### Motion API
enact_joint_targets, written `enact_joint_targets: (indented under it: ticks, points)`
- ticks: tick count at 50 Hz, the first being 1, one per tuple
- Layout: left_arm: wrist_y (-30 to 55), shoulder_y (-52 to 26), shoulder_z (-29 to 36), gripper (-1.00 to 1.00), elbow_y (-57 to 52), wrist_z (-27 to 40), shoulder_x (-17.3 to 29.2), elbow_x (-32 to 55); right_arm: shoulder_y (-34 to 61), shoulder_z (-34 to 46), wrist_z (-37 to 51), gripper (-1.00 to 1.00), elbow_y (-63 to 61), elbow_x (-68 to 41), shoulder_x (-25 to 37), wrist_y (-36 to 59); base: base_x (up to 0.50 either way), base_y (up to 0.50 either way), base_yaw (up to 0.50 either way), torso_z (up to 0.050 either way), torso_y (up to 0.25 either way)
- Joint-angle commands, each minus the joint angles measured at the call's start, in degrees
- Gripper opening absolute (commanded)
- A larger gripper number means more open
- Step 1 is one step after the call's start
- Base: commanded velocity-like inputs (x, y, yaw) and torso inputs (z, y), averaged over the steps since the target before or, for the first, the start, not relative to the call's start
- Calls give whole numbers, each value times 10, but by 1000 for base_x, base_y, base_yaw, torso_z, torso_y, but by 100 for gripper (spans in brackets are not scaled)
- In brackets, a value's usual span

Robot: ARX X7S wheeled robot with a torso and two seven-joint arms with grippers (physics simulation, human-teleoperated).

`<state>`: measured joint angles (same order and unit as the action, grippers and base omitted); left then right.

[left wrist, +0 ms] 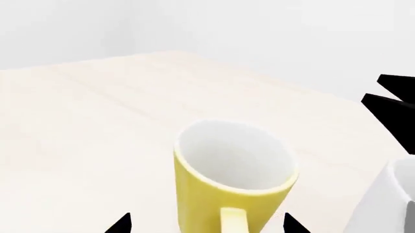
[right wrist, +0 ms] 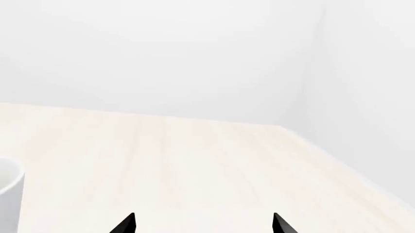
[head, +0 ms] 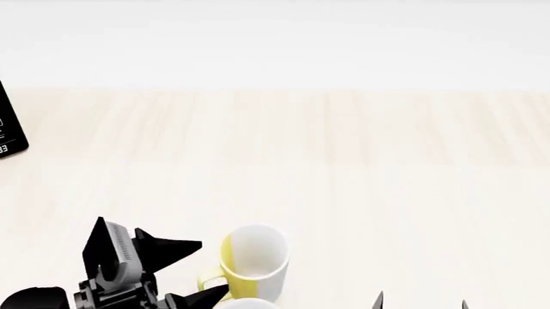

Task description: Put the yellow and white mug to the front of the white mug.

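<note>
While the spread left gripper (head: 196, 272) brackets its handle, the yellow and white mug (head: 252, 261) risks being knocked against the white mug (left wrist: 389, 204).

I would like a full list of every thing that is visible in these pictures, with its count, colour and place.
Small yellow and white ceramic mug: one, upright, near table edge, handle toward left gripper.
Large plain white mug: one, white, only partly seen, close beside the yellow mug.
Light wooden table: one, pale beige, under everything.
Black box-like object: one, black, far left table edge.
Left gripper: one, black, jaws open at the handle.
Right gripper: one, black, jaws open, holding nothing.
</note>
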<state>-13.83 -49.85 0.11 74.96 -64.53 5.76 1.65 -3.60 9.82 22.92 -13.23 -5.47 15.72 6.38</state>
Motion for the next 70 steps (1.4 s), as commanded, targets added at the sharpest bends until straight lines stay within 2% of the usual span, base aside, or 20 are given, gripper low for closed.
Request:
enact_joint_targets:
  ticks: [1,20,27,29,30,32,39,41,44,49,55,58,61,63,64,70]
  points:
    - [7,-4,-32,100,0,-52,1,14,1,2,2,100,1,-2,2,-1,0,0,0,0,0]
    - [20,-7,-77,100,0,-133,7,23,3,7,5,100,3,-4,4,-1,0,0,0,0,0]
    - [16,-14,-114,100,-3,-171,11,57,2,7,7,100,1,-5,6,-2,0,0,0,0,0]
    - [37,3,-124,100,-53,-173,9,71,1,7,8,100,-1,-5,7,-2,0,0,0,0,0]
    - [86,22,-133,100,-120,-174,8,88,0,8,8,100,-3,-4,7,-3,0,0,0,0,0]
    - [130,56,-139,100,-214,-162,5,100,-1,8,9,100,-5,-4,7,-2,0,0,0,0,0]
    - [199,140,-150,100,-409,-137,-1,129,-4,7,12,100,-13,-5,10,-1,0,0,0,0,0]
    - [185,152,-154,100,-418,-109,-4,118,-4,8,12,100,-13,-5,10,-1,0,0,0,0,0]
    - [171,181,-171,100,-453,-103,-10,136,-5,8,13,100,-15,-5,11,-2,0,0,0,0,0]
    - [194,225,-189,100,-529,-94,-12,169,-5,9,14,100,-17,-6,11,-1,0,0,0,0,0]
    - [155,256,-198,100,-556,-72,-24,171,-4,12,16,100,-18,-5,12,1,0,0,0,0,0]
    - [120,269,-210,100,-564,-29,-42,162,-5,10,18,100,-20,-6,11,-1,0,0,0,0,0]
    - [94,293,-208,100,-591,5,-54,189,-5,10,20,100,-19,-6,11,-2,0,0,0,0,0]
    - [70,305,-196,100,-604,35,-53,207,-5,10,21,100,-20,-6,12,-2,0,0,0,0,0]
    - [96,316,-196,100,-636,58,-54,240,-5,10,20,100,-20,-7,12,-3,0,0,0,0,0]
    - [7,339,-167,100,-646,148,-53,274,-5,12,21,100,-19,-7,12,-4,0,0,0,0,0]
